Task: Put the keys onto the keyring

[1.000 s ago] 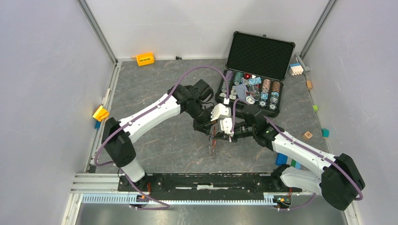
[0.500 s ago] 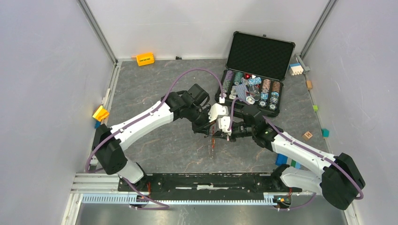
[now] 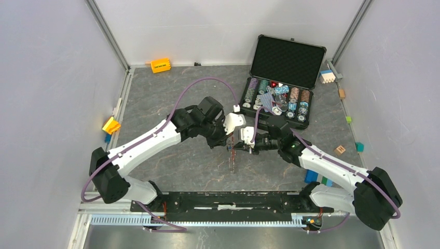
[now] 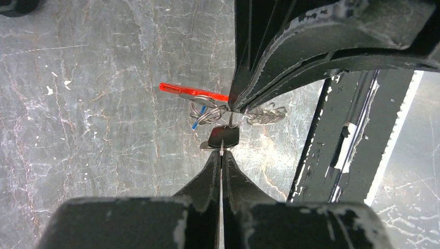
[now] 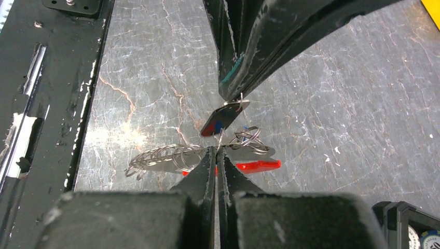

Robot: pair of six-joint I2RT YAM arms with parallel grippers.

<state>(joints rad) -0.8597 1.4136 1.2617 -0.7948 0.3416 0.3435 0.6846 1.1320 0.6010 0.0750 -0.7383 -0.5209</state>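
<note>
- Two white arms reach in from the near edge of a grey marbled surface and meet tip to tip near its middle.
- The left end effector has its fingers pressed together. They are clamped on the thin wire loop of a small flat key, whose dark head sits just beyond the fingertips.
- The right end effector also has its fingers together, pinched on the wire loop of the keyring.
- The two sets of fingertips face each other and almost touch, with the key hanging between them.
- The rest of the keyring bunches at that meeting point. A bright red fob sticks out to one side, and a silver chain lies coiled on the other side. A tangle of thin wire rings sits between them.
- A short sliver of blue shows at the edge of the rings; what it belongs to cannot be made out.
- Whether the key is already threaded onto the ring cannot be told, because the wires overlap too closely.
- In the top view the bundle appears only as a thin, small shape dangling just below the two end effectors, toward the near edge.
- At the far right of the surface a black case stands open with its lid raised. Rows of coloured chips fill its tray.
- An orange block lies at the far left, beside the back wall.
</note>
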